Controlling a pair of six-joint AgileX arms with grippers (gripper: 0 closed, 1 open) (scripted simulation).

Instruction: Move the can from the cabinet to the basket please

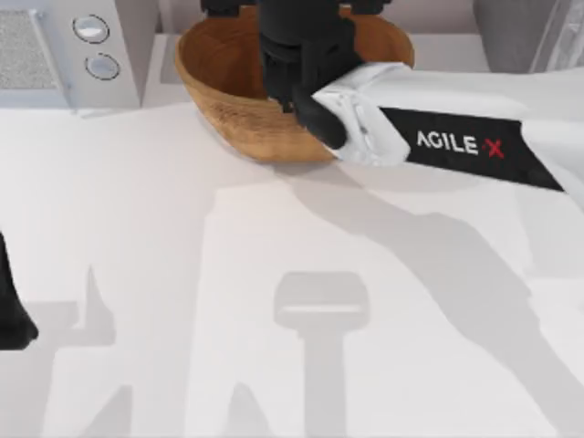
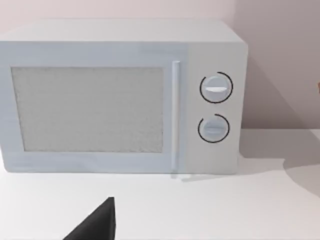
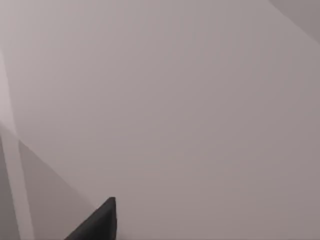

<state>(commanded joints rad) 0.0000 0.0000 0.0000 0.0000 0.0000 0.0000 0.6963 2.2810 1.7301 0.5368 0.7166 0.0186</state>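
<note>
The right arm [image 1: 456,141] is white with a black band. It reaches in from the right side of the table [image 1: 274,301] toward the back. Its black wrist sits over the basket [image 1: 228,100], which stands at the back of the table near the middle. The right gripper [image 1: 297,55] is above the inside of the basket, and the wrist covers its tips. I cannot tell if it is wide, narrow, or holding something.

The basket is brown and round like a bowl. Just to its left stands the white microwave [image 1: 64,46] with two round knobs. In the left wrist view the microwave [image 2: 120,95] faces the camera with its door shut, and the knobs sit one above the other beside the door.

A grey corner of the cabinet [image 1: 529,32] peeks in at the back right of the table. I cannot see the can, so I cannot say where it is.

The left arm [image 1: 14,310] is parked at the left edge of the table, near the front. One dark fingertip [image 2: 97,222] pokes into the left wrist view, over the bare table. I cannot tell if the left gripper is wide or narrow.

The right wrist view shows a pale grey wall and a dark fingertip [image 3: 97,222] of that gripper.
</note>
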